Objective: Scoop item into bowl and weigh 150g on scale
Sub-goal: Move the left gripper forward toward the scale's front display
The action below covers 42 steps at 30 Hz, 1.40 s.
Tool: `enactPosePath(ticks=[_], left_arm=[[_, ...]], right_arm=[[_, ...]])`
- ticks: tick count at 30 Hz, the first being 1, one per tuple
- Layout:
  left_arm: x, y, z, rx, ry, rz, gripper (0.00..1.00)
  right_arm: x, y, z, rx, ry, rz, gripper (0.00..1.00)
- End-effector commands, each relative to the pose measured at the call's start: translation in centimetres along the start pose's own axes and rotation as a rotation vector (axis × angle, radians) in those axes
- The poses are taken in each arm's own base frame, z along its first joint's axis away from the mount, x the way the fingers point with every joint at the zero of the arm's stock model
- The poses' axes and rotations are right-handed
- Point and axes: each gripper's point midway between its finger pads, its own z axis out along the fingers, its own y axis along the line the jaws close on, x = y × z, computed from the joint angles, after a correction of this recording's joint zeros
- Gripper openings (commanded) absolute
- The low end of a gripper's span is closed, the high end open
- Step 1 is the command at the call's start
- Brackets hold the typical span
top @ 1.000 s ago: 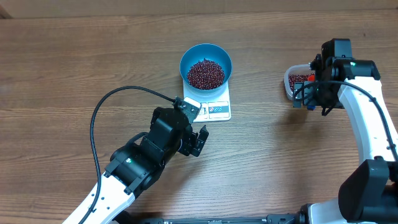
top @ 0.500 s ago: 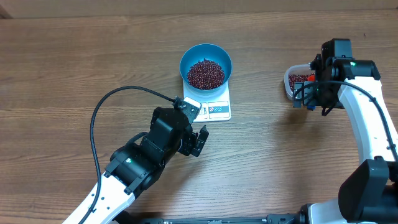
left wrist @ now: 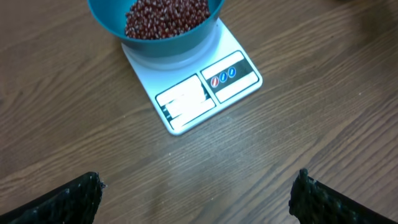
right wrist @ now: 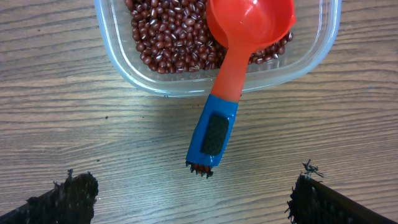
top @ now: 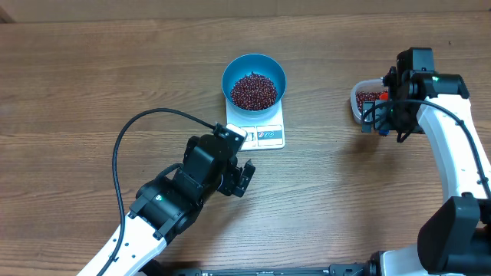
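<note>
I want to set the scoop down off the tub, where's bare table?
Bare wood between the scale and the clear tub, and the wide stretch left of the blue bowl. Crowded below the scale, by the left gripper, and around the tub, under the right gripper.

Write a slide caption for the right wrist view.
Red scoop rests in the clear tub of beans; open right pincer hovers.

Scale (left wrist: pixel 202 93) display (left wrist: pixel 185 103) unreadable; bowl (left wrist: pixel 166 46) cropped by top edge.
</note>
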Motion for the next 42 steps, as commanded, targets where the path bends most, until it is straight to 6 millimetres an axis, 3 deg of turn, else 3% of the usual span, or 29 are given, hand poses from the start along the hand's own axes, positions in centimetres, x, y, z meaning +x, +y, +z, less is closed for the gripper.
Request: enactPosePath(ticks=[1, 6, 14, 18, 23, 30, 42], left_arm=[[0.2, 0.0, 0.2, 0.005, 0.012, 0.014, 1.00], [1.3, -0.2, 0.3, 0.014, 0.058, 0.014, 1.00], [2.0, -3.8, 2.6, 0.200, 0.131, -0.065, 1.00], [2.8, -3.4, 5.1, 0.128, 0.199, -0.303, 1.00], [5.6, -2.0, 8.1, -0.027, 0.304, -0.514, 0.99], [7.6, -2.0, 10.0, -0.066, 0.377, -0.544, 1.00], [7.1, -1.6, 10.4, -0.088, 0.343, -0.541, 0.99]], right_arm=[[0.1, -0.2, 0.4, 0.008, 0.008, -0.001, 1.00], [0.1, -0.2, 0.4, 0.008, 0.008, -0.001, 1.00], [0.1, -0.2, 0.4, 0.008, 0.008, -0.001, 1.00], [0.1, -0.2, 0.4, 0.008, 0.007, -0.001, 1.00], [0.1, -0.2, 0.4, 0.008, 0.008, -0.001, 1.00], [0.1, -0.2, 0.4, 0.008, 0.007, -0.001, 1.00], [0.1, -0.2, 0.4, 0.008, 0.008, -0.001, 1.00]])
